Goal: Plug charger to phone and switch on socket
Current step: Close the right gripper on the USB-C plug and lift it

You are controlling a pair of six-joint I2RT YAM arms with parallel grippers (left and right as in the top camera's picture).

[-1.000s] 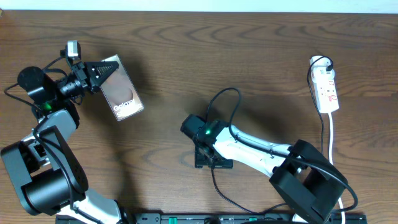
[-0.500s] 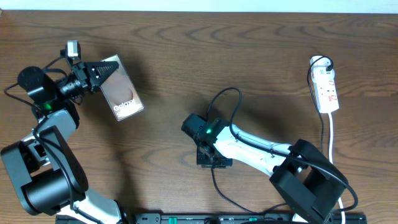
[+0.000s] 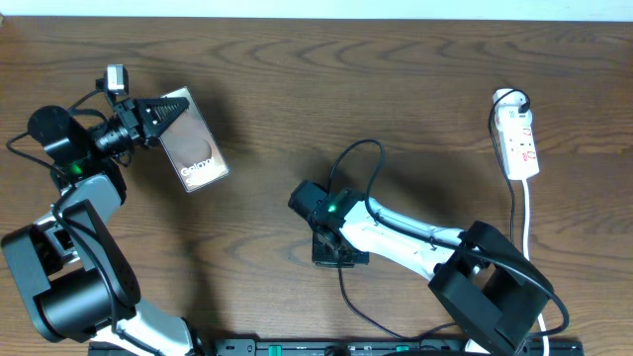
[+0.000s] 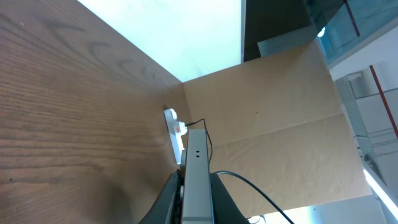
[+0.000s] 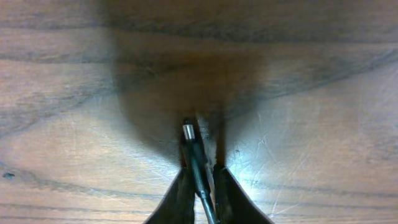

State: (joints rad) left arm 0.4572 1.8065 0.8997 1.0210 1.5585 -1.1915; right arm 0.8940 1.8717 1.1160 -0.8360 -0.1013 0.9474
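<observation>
Across the desk (image 3: 297,79): brown wood with long wavy grain, matte, finely scratched where the light catches it near the right wrist camera.

Near the middle, nipped between the narrow jaws of the right gripper (image 5: 202,177): the charger (image 5: 194,160), a thin glossy black cable ending in a small rounded plug with a pale metal tip. Tip pointing away from the jaws, low over the wood in the gripper's own shadow; touching or not, cannot tell. From above, trailing off toward the near edge of the desk (image 3: 343,292), with the right gripper (image 3: 334,253) hiding the plug.

Far left, clamped at one short end by the closed jaws of the left gripper (image 3: 175,107): the phone (image 3: 196,146), a flat silvery-grey slab, smooth, with white lettering and a paler oval. Seen edge-on from the left wrist as a slim grey strip (image 4: 198,180).

Far right, well apart from both: the socket (image 3: 518,143), a narrow white plastic oblong with red marks, a black plug at its far end, and a white cord (image 3: 529,213) running back toward the near edge.

Beyond the desk in the left wrist view: a plain brown cardboard panel (image 4: 273,112).
</observation>
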